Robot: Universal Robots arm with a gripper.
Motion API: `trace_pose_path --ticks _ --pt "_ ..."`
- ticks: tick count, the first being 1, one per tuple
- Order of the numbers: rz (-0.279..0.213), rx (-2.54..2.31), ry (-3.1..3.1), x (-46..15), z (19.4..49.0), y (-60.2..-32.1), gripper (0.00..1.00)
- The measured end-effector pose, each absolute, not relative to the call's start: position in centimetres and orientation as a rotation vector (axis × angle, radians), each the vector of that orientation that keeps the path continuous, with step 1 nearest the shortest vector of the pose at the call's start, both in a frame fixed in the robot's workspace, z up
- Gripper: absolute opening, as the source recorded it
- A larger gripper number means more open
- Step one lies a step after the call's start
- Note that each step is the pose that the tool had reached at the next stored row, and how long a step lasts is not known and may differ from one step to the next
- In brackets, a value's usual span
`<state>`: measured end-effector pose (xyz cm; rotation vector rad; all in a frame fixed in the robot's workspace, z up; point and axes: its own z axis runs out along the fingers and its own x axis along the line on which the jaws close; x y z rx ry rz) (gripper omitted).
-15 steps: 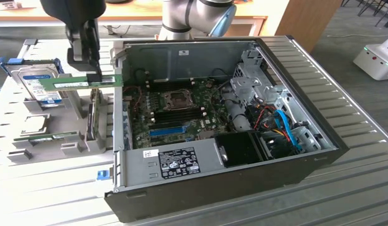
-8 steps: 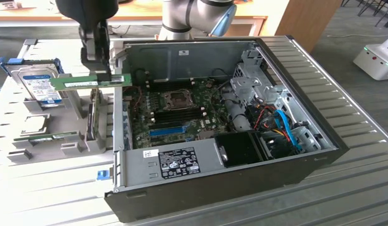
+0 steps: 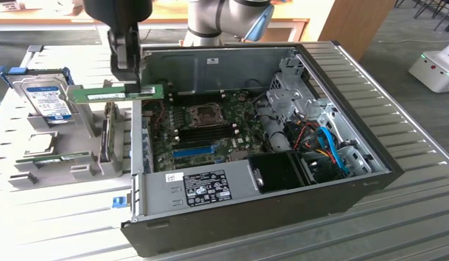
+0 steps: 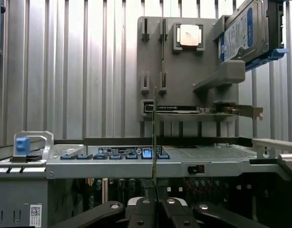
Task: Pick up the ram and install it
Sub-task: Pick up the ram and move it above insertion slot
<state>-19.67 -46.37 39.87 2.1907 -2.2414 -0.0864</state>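
Note:
The ram (image 3: pixel 117 94) is a thin green stick with a white label, held level in the air above the left wall of the open computer case (image 3: pixel 209 191). My gripper (image 3: pixel 133 82) is shut on it from above, near its right half. In the wrist view the ram (image 4: pixel 155 137) appears edge-on as a thin vertical strip rising from between my fingers (image 4: pixel 146 209). The motherboard (image 3: pixel 206 128) with its memory slots lies inside the case, below and toward the exterior view's right of the ram.
A grey parts holder (image 3: pixel 65 157) stands left of the case, carrying a silver hard drive (image 3: pixel 46 98) with a blue label, a processor chip (image 3: pixel 37 142) and another green board (image 3: pixel 54 159). The case's metal walls and drive cage (image 3: pixel 293 92) rise around the motherboard.

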Motion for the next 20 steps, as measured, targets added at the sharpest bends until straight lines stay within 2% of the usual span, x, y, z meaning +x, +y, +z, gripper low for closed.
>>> trace_pose_path --ticks 20 --pt "-0.089 2.189 -2.24 -14.4 39.9 -46.4 0.12"
